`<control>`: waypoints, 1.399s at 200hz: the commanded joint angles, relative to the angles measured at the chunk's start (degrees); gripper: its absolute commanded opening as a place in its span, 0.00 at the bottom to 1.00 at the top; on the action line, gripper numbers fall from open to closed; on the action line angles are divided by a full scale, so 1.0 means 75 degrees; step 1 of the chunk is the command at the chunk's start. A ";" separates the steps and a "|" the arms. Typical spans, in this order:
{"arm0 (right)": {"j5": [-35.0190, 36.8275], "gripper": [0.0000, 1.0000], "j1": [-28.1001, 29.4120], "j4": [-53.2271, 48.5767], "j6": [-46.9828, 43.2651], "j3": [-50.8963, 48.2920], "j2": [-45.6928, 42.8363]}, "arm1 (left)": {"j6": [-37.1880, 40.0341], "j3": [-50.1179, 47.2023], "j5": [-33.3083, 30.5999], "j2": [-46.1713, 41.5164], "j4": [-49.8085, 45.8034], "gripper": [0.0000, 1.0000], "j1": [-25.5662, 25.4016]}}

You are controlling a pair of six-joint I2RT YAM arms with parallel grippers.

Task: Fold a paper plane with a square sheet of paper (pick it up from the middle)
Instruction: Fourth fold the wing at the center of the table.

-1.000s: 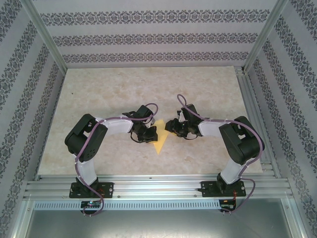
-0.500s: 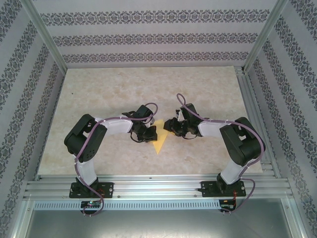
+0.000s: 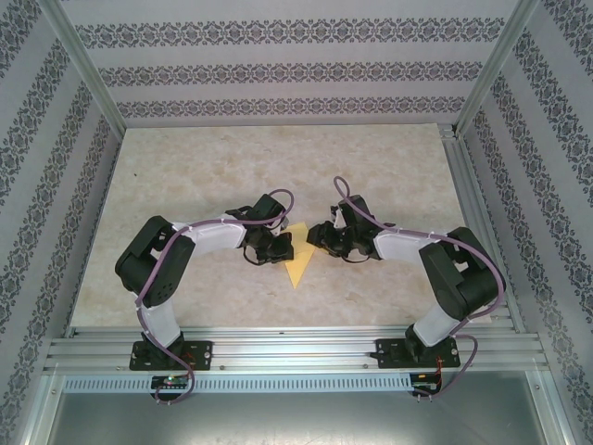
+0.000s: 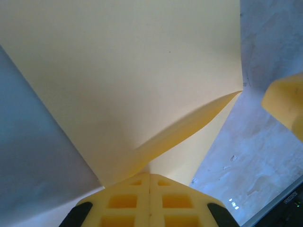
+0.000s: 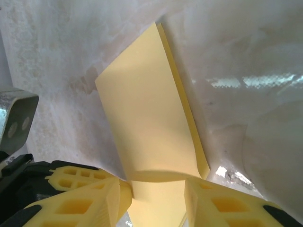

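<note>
Left gripper point(image 4: 149, 176): fully closed. Its two yellow fingers are pressed together and pinch the near edge of the sheet of paper point(image 4: 132, 75).
Right gripper point(image 5: 154, 189): about half open. One finger stands on each side of the folded sheet, and the paper runs forward between them. Whether the pads press on it, I cannot tell.
Sheet of paper: yellow, folded to a pointed shape. It spreads forward from the left gripper's tips, with one raised fold going to the front right. It is between the two grippers.
Table point(image 5: 236, 56): pale, marble-like, under the paper.
In the way: one of the right gripper's fingers point(image 4: 286, 104) stands at the front right of the left gripper, near the paper's corner.
</note>
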 commanded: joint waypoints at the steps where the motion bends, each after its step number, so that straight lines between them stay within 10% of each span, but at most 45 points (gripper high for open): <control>1: 0.0324 0.41 0.0283 -0.0238 0.0203 -0.0100 -0.0197 | 0.0044 0.0006 -0.0084 -0.0101 0.0042 0.02 -0.0048; 215: 0.0349 0.40 0.0628 0.0959 0.0710 -0.0206 0.0138 | 0.0023 -0.0226 -0.0206 0.0055 0.0018 0.02 0.0045; 280: 0.0001 0.26 0.0329 0.1079 0.0586 -0.0118 0.0328 | -0.0025 -0.0070 -0.0169 -0.0505 -0.0097 0.09 0.0045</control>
